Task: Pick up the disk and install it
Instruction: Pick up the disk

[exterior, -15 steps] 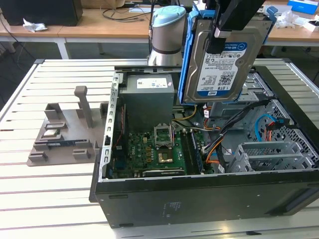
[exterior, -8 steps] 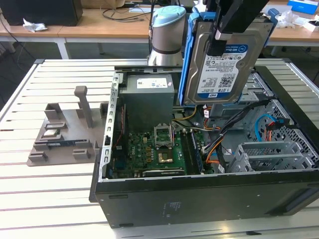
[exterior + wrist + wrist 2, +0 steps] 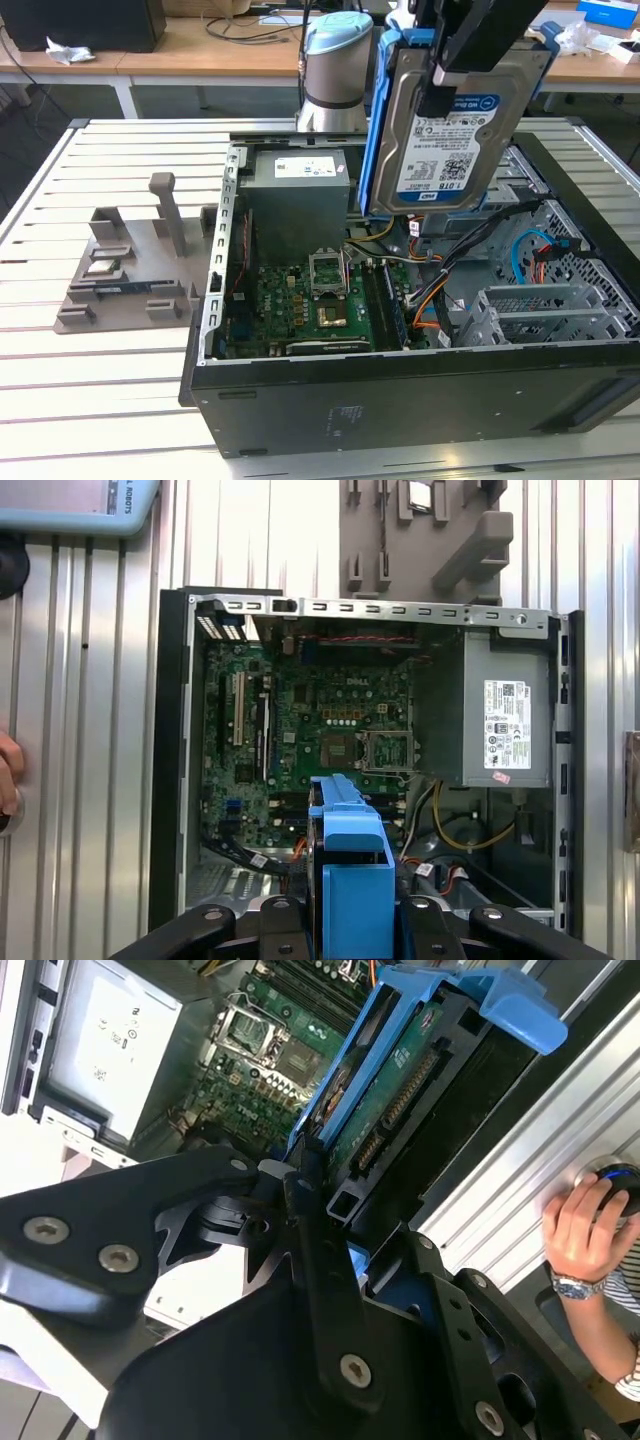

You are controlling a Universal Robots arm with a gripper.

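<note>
Holding the disk (image 3: 450,130) clear of the tabletop (image 3: 100,400), the end effector (image 3: 440,98) is closed on it. In the exterior view we see one black finger pressed against the labelled face near the upper edge. The disk hangs nearly upright, with its white-and-blue label turned toward the exterior camera and a blue rail running down the side at that view's left.

We locate the disk above the open computer case (image 3: 400,400), over the interior between the power supply (image 3: 300,195) and the drive cages (image 3: 540,310), and touching neither. The case lies on its side with the motherboard (image 3: 310,300) exposed.

In the second wrist view, the end effector (image 3: 305,1195) grips the disk (image 3: 390,1100) from both faces (the green circuit-board side is toward this camera). In the first wrist view, we see the blue rail of the disk (image 3: 350,865) between the black links of the end effector (image 3: 350,920), with the motherboard (image 3: 320,720) and the power supply (image 3: 505,720) beyond it.

A grey holder (image 3: 130,270) sits on the tabletop at the exterior view's left of the case, well apart from the disk. The arm's base (image 3: 335,60) stands behind the case. A person's hand (image 3: 585,1225) rests on a round black device near the tabletop edge.
</note>
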